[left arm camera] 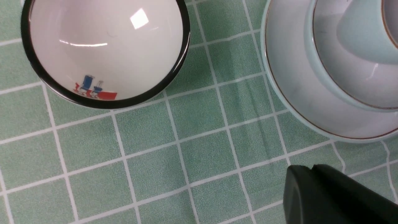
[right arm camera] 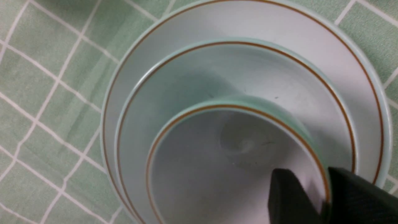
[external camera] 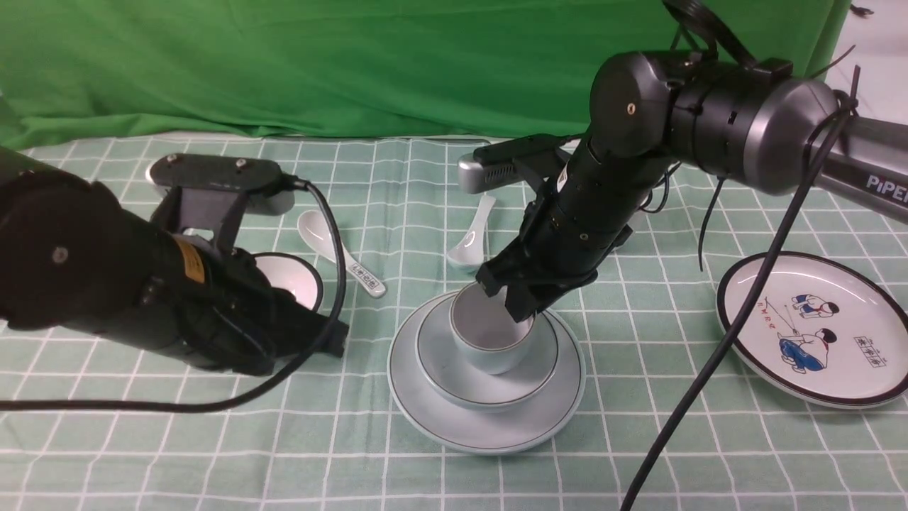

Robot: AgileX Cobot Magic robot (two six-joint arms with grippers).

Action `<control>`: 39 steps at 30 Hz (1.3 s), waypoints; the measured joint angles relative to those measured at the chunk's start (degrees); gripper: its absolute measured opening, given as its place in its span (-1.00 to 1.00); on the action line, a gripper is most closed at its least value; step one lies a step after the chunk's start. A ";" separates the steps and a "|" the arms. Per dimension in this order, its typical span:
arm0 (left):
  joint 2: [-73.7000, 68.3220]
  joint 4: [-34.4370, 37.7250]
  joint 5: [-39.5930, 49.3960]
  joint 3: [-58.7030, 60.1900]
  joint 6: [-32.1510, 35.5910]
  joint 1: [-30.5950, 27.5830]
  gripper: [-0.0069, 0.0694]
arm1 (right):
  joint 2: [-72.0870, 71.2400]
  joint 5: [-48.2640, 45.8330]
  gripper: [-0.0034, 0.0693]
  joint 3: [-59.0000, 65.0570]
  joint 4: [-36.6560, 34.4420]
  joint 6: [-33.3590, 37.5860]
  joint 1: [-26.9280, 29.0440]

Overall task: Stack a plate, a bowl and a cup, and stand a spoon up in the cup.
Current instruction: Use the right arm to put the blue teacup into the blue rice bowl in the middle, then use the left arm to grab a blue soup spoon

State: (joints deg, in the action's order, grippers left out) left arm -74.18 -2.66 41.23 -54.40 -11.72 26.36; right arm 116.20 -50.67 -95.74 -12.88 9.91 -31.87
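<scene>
The pale blue-green plate [external camera: 489,433] lies on the cloth with the bowl [external camera: 454,380] in it and the cup [external camera: 489,348] upright in the bowl. All three show in the right wrist view as the plate [right arm camera: 311,25], bowl [right arm camera: 174,81] and cup [right arm camera: 217,174]. My right gripper [external camera: 516,301] [right arm camera: 312,177] is open, one finger inside the cup's far right rim and one outside, with a slim gap. The plain spoon [external camera: 470,241] lies behind the stack. My left gripper [external camera: 333,341] [left arm camera: 306,169] is shut and empty, well above the cloth left of the plate [left arm camera: 289,102].
A white black-rimmed bowl [external camera: 298,277] [left arm camera: 102,46] sits beside my left arm. A patterned spoon [external camera: 340,259] lies just behind it. At the right edge is a white plate with cartoon figures [external camera: 816,326]. My right arm's cable [external camera: 709,369] hangs across the cloth in front of that plate.
</scene>
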 joint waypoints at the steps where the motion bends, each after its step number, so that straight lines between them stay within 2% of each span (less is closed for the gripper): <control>1: -0.13 0.17 0.71 -0.90 -0.31 0.00 -0.79 | -0.05 -0.22 -0.16 0.00 0.00 -0.07 0.00; 2: -0.42 0.40 2.20 -2.63 -0.44 0.00 -0.79 | -0.40 -0.66 -0.02 0.00 0.00 -0.07 0.00; 3: -0.51 0.46 2.46 -2.96 -0.44 0.00 -0.79 | -0.52 -0.73 0.01 0.00 0.00 -0.07 0.00; 5: -1.62 0.76 4.91 -6.82 -0.44 0.00 -0.79 | -1.40 -1.37 0.27 -0.27 0.37 0.06 0.00; 7: -2.66 0.76 5.78 -9.83 -0.44 0.00 -0.79 | -1.97 -1.76 0.43 -1.05 1.13 0.10 0.00; 9: -4.17 0.76 6.32 -13.51 -0.15 0.00 -0.79 | -2.60 -3.15 0.48 -2.04 3.39 0.10 0.00; 12: -6.28 0.80 7.62 -17.32 0.42 0.00 -0.79 | -3.55 -5.90 0.45 -3.42 7.41 -0.44 0.00; 14: -11.39 0.88 12.77 -24.46 1.21 -0.28 -0.79 | -5.63 -9.75 0.27 -4.95 12.31 -1.52 0.14; 16: -16.22 1.28 16.85 -30.63 2.67 -0.68 -0.79 | -8.31 -12.71 -0.01 -5.76 14.13 -1.68 0.87; 17: -18.55 1.27 18.14 -33.54 3.32 -0.75 -0.79 | -9.90 -13.87 -0.21 -5.95 14.40 -1.68 1.59; 18: -19.73 1.27 18.65 -35.01 3.77 -0.80 -0.79 | -10.22 -13.97 -0.25 -5.95 14.51 -1.68 1.78; 19: -25.21 1.22 19.93 -41.92 5.27 -0.93 -0.79 | -13.07 -14.01 -0.60 -6.18 14.82 -1.84 3.87; 21: -30.92 1.44 20.90 -49.16 6.50 -1.00 -0.79 | -15.49 -14.03 -0.76 -6.25 15.04 -2.10 6.63; 23: -40.57 1.98 22.12 -60.83 7.11 -1.05 -0.79 | -19.91 -14.08 -0.85 -5.58 14.92 -3.45 11.48; 29: -54.38 2.28 22.43 -76.67 7.28 -1.05 -0.74 | -26.58 -14.08 -0.85 0.18 14.80 -3.57 16.51; 33: -62.60 2.28 22.46 -85.54 7.28 -1.05 -0.54 | -31.28 -13.29 -0.85 6.86 14.60 -3.53 18.13; 34: -65.73 2.28 22.46 -88.48 7.33 -1.05 -0.38 | -32.58 -12.40 -0.85 9.02 14.60 -3.53 18.41; 35: -67.35 2.28 22.20 -89.64 7.31 -1.05 -0.28 | -33.29 -11.62 -0.85 10.40 14.60 -3.53 18.48; 36: -67.35 2.28 22.19 -89.64 7.31 -1.05 -0.26 | -33.55 -11.29 -0.85 10.92 14.54 -3.53 18.45; 39: -70.70 2.09 19.13 -90.63 7.31 -1.05 0.10 | -34.78 -9.49 -0.85 14.19 14.32 -3.53 18.45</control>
State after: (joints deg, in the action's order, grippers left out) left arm -144.88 -0.57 60.36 -145.04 -4.42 25.31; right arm 81.42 -60.17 -81.55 1.44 6.38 -13.42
